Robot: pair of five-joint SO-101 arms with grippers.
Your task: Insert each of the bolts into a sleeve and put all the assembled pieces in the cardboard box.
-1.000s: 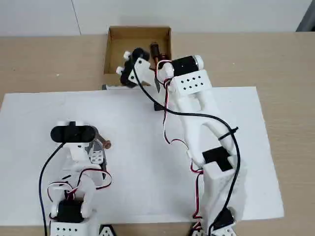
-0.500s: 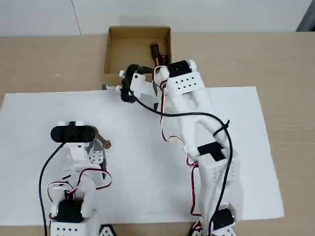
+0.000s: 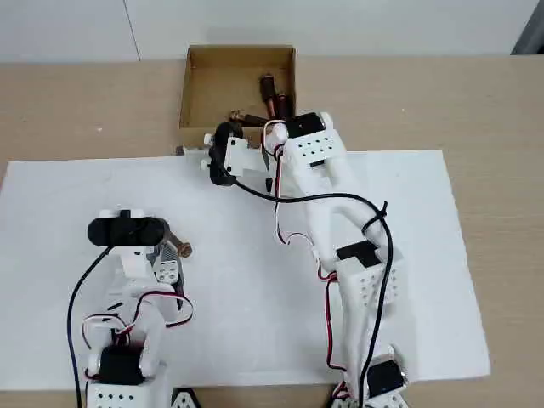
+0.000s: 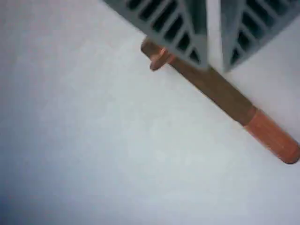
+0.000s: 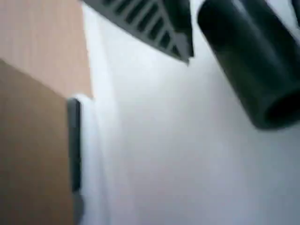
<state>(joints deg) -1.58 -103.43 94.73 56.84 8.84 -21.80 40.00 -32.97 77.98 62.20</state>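
A copper-brown bolt point(image 4: 220, 93) with an orange tip rests against the white paper, and my left gripper point(image 4: 213, 56) hovers over its shaft near the head. From above, this bolt point(image 3: 178, 247) sticks out beside the left gripper point(image 3: 167, 265) at the lower left. The cardboard box point(image 3: 197, 85) stands beyond the paper and holds assembled pieces point(image 3: 272, 92), one of them point(image 3: 242, 116) by its near wall. My right gripper point(image 3: 270, 160) hangs just in front of the box. It point(image 5: 239, 42) is open over a black sleeve point(image 5: 255, 79) lying on the paper.
The white paper sheet point(image 3: 238, 280) covers the wooden table point(image 3: 476, 102) in front of both arms. A small grey strip point(image 3: 191, 150) sits at the paper's far edge by the box, also seen as a grey strip point(image 5: 73, 145) beside the cardboard.
The right arm has drawn back from over the box to the paper's far edge. An assembled piece now lies in the box by the near wall. The left arm has not moved.
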